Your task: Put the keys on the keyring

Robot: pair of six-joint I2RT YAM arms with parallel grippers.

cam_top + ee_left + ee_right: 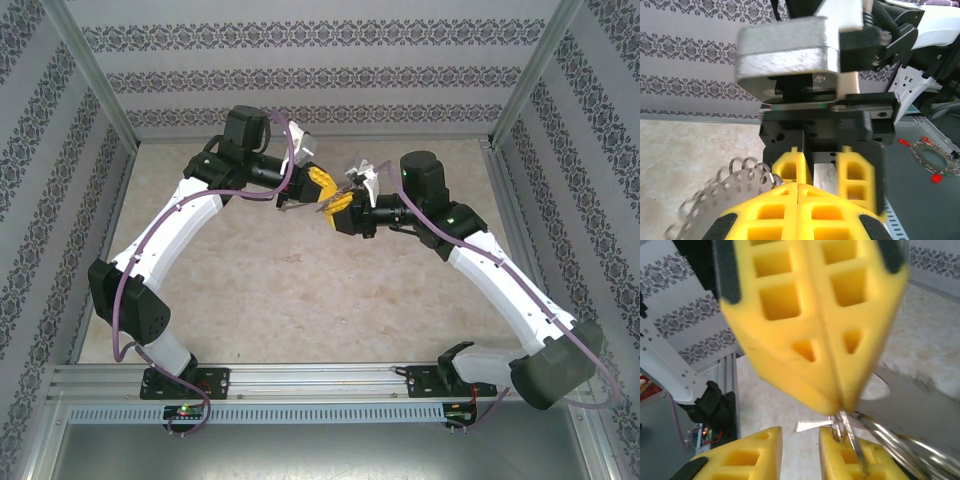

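My left gripper [325,190] [798,186] is shut on the rim of the keyring [722,192], a thin grey band punched with holes and fringed with small wire loops. In the top view the keyring [358,175] sticks out on the far side of the two grippers, above the table. In the right wrist view the left gripper [837,407] comes down from above and pinches the keyring [912,400]. A small silvery key [815,426] pokes out sideways at that pinch, by a loop. My right gripper [337,208] [800,442] faces it, open, one of its fingers [855,460] touching the loops.
Patterned walls close in the pale table [300,280] on three sides. An aluminium rail [320,378] runs along the near edge. On the grey floor beyond the rail lies a small wire ring with red bits [932,160]. Both arms meet above the table's far middle.
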